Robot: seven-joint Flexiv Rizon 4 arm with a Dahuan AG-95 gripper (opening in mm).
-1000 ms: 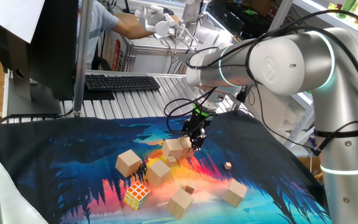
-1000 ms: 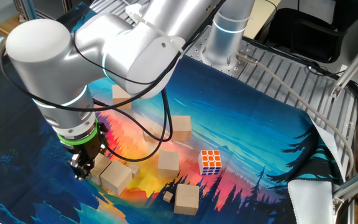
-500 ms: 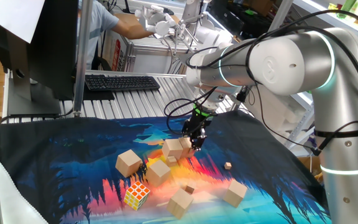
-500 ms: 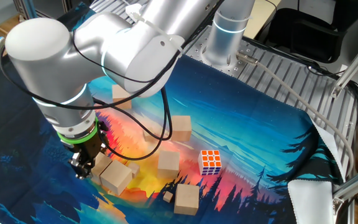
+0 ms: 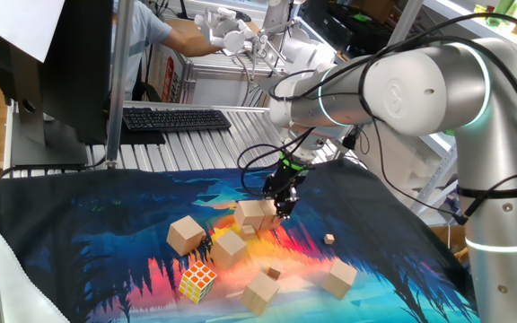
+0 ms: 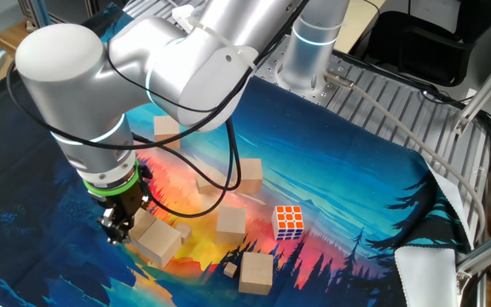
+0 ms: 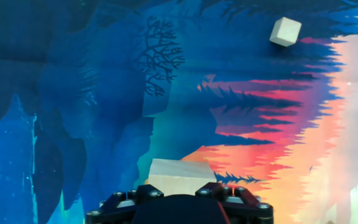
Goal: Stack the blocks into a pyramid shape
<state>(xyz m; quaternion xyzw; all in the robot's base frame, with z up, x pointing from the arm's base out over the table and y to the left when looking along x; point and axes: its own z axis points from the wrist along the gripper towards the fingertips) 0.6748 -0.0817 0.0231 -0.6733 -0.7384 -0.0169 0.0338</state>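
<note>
Several pale wooden blocks lie on the printed mat. My gripper (image 5: 283,203) is low over the mat, its jaws closed on one block (image 7: 180,175) that fills the gap between them; the fingertips are hidden. This block (image 6: 140,223) sits at mat level against another block (image 6: 159,244), and the pair shows in one fixed view (image 5: 251,214). Loose blocks lie at the left (image 5: 186,235), in the middle (image 5: 230,248), at the front (image 5: 261,292) and at the front right (image 5: 339,278). One block (image 7: 285,31) shows far off in the hand view.
A multicoloured puzzle cube (image 5: 197,281) lies near the front blocks, also in the other fixed view (image 6: 289,222). Tiny wooden cubes (image 5: 329,239) (image 5: 274,272) lie among them. A keyboard (image 5: 175,118) and a slatted metal table top (image 5: 205,148) lie behind the mat.
The arm has shifted a little, and the gripper has moved slightly with it. The blocks on the mat have not moved.
</note>
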